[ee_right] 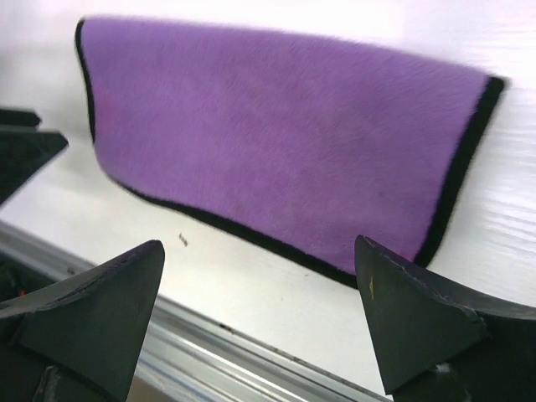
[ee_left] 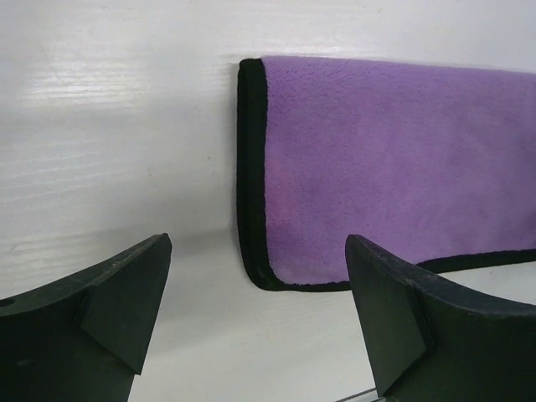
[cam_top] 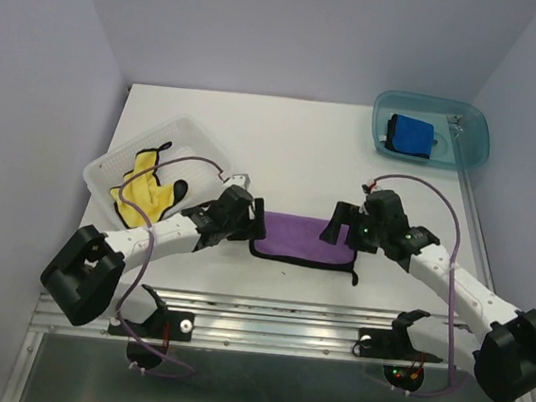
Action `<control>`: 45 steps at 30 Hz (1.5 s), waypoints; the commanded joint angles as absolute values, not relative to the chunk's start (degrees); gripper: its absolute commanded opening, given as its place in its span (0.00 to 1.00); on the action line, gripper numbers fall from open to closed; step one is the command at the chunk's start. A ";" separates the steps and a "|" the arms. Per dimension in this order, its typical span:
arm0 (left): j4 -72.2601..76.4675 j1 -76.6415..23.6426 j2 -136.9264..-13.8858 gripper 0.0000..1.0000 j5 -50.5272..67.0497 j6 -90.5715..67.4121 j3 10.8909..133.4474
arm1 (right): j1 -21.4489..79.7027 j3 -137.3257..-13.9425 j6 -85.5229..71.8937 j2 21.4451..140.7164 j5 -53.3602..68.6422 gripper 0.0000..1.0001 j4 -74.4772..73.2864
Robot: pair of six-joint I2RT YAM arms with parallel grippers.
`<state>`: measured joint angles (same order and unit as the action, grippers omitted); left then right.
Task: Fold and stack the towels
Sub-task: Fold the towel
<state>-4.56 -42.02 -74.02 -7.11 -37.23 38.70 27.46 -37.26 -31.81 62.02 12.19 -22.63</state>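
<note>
A purple towel (cam_top: 302, 239) with black edging lies folded into a flat strip near the table's front middle. My left gripper (cam_top: 252, 224) hovers open at its left end, where the towel's (ee_left: 394, 167) near left corner shows between the fingers. At the right end my right gripper (cam_top: 337, 229) is open too, just short of the towel's (ee_right: 276, 134) front edge, with nothing held. In the wrist views both the left gripper (ee_left: 258, 243) and the right gripper (ee_right: 259, 243) show wide gaps. A yellow towel (cam_top: 141, 189) lies crumpled in the basket. A blue towel (cam_top: 410, 135) sits folded in the tray.
The clear ribbed basket (cam_top: 100, 171) stands at the left, behind the left arm. The teal tray (cam_top: 473, 145) is at the back right corner. A metal rail (cam_top: 286, 312) runs along the table's near edge and shows in the right wrist view as the rail (ee_right: 209, 352).
</note>
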 commanded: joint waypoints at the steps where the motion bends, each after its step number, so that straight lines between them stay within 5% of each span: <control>1: -3.08 -42.01 -77.07 0.96 -6.86 -37.71 41.75 | 27.51 -42.27 -34.80 63.45 -2.89 1.00 -31.19; 9: -0.88 -41.22 -84.72 0.63 -6.24 -37.35 43.42 | 24.00 -39.03 -36.74 70.83 -2.73 0.99 -26.99; 14: -0.26 -40.96 -87.88 0.47 -5.01 -36.91 44.12 | 23.56 -38.32 -36.04 73.56 -4.57 0.80 -24.61; 18: 0.97 -40.87 -89.82 0.28 -4.22 -36.30 44.47 | 22.94 -37.36 -36.21 73.83 -4.83 0.74 -24.35; 21: 0.97 -40.87 -90.53 0.04 -3.87 -36.65 44.30 | 22.24 -35.25 -36.47 73.21 -5.27 0.72 -23.82; 28: 1.05 -40.87 -90.79 0.00 -4.04 -37.35 43.68 | 21.18 -33.05 -36.56 70.93 -4.04 0.66 -24.17; 45: 3.60 -41.13 -90.26 0.00 -0.26 -37.88 42.19 | 20.74 -34.09 -32.44 68.82 -4.74 0.01 -25.55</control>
<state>2.11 -41.01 -90.17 -2.50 -37.82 43.20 21.02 -31.03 -35.55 70.46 -1.37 -21.80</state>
